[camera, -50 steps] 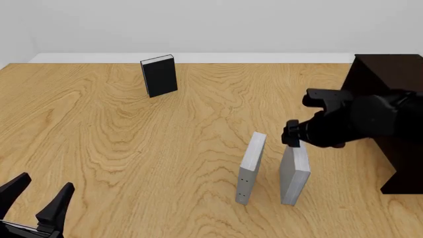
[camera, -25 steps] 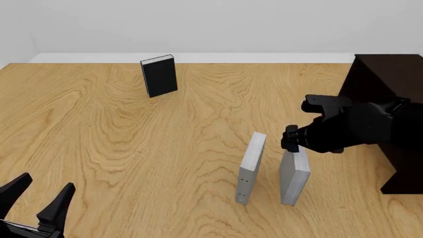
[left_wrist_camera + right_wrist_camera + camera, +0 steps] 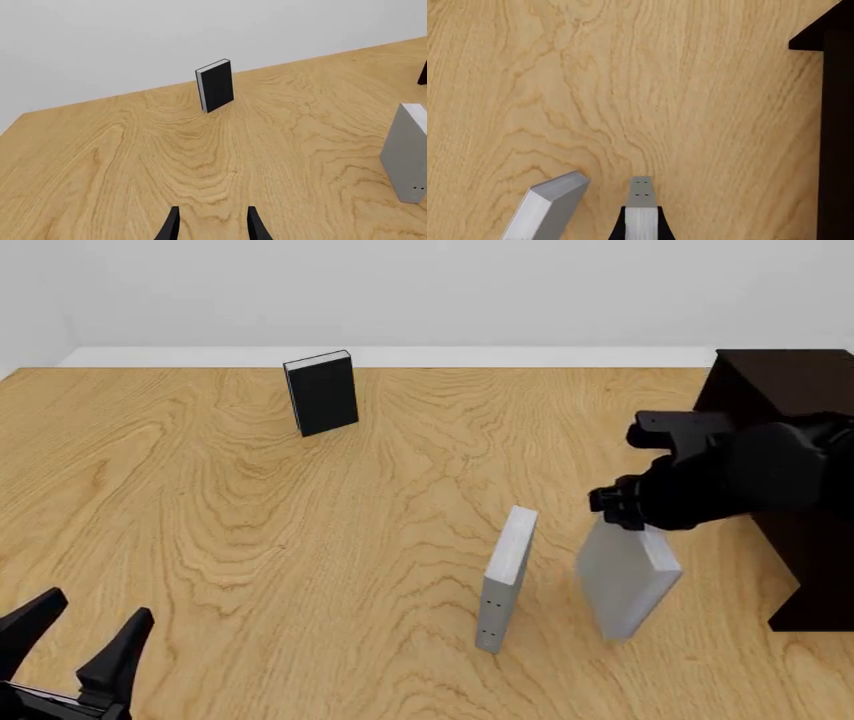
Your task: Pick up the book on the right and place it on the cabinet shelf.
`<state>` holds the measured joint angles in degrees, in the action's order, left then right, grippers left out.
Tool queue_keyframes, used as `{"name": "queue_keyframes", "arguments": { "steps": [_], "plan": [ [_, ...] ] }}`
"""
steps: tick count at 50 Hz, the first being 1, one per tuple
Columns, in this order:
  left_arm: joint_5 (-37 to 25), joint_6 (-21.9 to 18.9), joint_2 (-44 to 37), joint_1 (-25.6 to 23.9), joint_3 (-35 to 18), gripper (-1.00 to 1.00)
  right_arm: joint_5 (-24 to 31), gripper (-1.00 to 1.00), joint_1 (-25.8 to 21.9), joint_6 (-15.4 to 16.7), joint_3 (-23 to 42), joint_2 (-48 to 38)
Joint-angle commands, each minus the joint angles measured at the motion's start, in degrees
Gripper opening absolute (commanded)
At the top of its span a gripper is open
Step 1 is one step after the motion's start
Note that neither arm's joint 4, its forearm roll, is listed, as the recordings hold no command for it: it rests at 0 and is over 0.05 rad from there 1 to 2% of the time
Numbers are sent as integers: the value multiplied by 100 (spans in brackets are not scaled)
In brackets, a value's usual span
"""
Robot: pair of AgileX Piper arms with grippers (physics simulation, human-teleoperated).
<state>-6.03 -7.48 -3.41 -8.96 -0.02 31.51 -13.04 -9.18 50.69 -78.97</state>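
Observation:
The book (image 3: 625,580), thick and light grey, hangs tilted from my right gripper (image 3: 617,508), which is shut on its upper end; its lower end sits close to the table. In the right wrist view its whitish edge (image 3: 640,222) shows between the dark fingers of my right gripper (image 3: 640,212). The dark cabinet (image 3: 785,400) stands just right of that arm, and its shelf recess faces away from the front view. My left gripper (image 3: 80,638) is open at the near left corner, and in the left wrist view the left gripper (image 3: 212,225) holds nothing.
A thinner grey book with dots on its spine (image 3: 505,578) stands upright just left of the held one, also seen as the thinner book (image 3: 407,150) and a grey book (image 3: 547,212). A black book (image 3: 322,392) stands at the far middle-left. The cabinet's dark edge (image 3: 834,125) is nearby.
My right gripper has moved up and to the right with the book; the book has tilted and its lower end has swung right, away from the thinner book. The left arm is still.

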Motion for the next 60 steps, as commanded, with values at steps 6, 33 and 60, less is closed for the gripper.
{"name": "queue_keyframes", "arguments": {
  "steps": [6, 33, 60],
  "plan": [
    [45, 45, -8, -1, -1, 100, 443, -100, 285, 290, 455, 360],
    [439, 140, -310, 304, -3, 100, 91, -100, 546, 1767, 533, 1107],
    [463, 92, -355, 365, 1, 100, -1846, -100, 55, 3086, -933, 2219]
  ]
}}
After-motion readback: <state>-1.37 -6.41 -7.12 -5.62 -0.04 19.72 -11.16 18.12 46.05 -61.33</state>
